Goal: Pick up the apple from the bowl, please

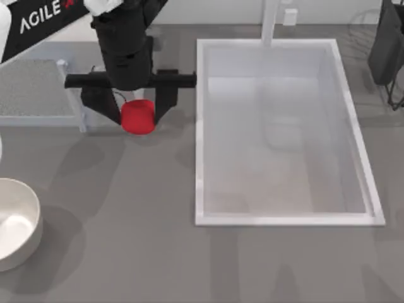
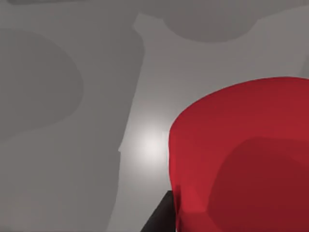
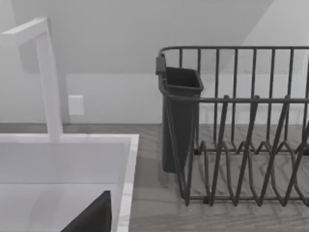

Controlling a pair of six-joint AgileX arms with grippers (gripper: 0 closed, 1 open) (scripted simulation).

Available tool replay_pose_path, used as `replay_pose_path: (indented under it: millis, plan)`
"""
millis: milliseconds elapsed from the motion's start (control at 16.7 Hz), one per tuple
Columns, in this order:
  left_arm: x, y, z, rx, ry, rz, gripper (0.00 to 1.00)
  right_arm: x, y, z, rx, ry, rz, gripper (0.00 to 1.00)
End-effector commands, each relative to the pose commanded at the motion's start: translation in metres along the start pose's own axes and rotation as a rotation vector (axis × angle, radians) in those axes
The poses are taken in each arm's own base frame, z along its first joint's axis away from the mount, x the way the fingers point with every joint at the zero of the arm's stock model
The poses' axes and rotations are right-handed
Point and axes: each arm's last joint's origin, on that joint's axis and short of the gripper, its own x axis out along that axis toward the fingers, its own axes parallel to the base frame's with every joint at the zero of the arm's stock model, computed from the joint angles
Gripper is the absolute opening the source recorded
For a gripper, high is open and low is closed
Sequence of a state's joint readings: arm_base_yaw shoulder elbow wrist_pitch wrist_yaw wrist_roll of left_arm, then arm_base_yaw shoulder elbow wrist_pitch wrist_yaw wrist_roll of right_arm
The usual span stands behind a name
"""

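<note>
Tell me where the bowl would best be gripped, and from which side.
Probably the bowl's rim, pinched from above with one finger inside and one outside: it sits upright, mouth up, at the table's left edge, and looks too wide to span. Its right-hand rim is the exposed part. The left gripper already holds the apple.

Bowl (image 1: 16, 224) cut by top view's left edge. Apple (image 1: 137, 117) upper part hidden under left gripper (image 1: 136, 107); in left wrist view apple (image 2: 246, 159) cut by frame edges. Dish rack (image 3: 241, 135) cut off.
</note>
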State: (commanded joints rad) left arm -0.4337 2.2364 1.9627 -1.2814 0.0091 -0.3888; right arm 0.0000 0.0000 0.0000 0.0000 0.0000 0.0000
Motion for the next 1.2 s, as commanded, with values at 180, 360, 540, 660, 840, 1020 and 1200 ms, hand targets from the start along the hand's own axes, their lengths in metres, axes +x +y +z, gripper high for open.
replay_pose_path:
  millis: [180, 360, 540, 660, 840, 1020, 1200]
  plan:
    - [0.021, 0.003, -0.001, -0.006, -0.005, 0.000, 0.00, 0.000, 0.000, 0.000, 0.000, 0.000, 0.000, 1.00]
    - [0.040, 0.008, -0.002, -0.014, 0.010, 0.010, 0.00, 0.000, 0.000, 0.000, 0.000, 0.000, 0.000, 1.00]
    - [0.041, 0.008, -0.002, -0.015, 0.012, 0.011, 0.00, 0.000, 0.000, 0.000, 0.000, 0.000, 0.000, 1.00]
    - [0.041, 0.008, -0.002, -0.015, 0.012, 0.011, 0.08, 0.000, 0.000, 0.000, 0.000, 0.000, 0.000, 1.00]
    - [0.041, 0.008, -0.002, -0.015, 0.012, 0.011, 0.30, 0.000, 0.000, 0.000, 0.000, 0.000, 0.000, 1.00]
    - [0.041, 0.008, -0.002, -0.015, 0.012, 0.011, 0.53, 0.000, 0.000, 0.000, 0.000, 0.000, 0.000, 1.00]
    - [0.041, 0.008, -0.002, -0.015, 0.012, 0.011, 0.75, 0.000, 0.000, 0.000, 0.000, 0.000, 0.000, 1.00]
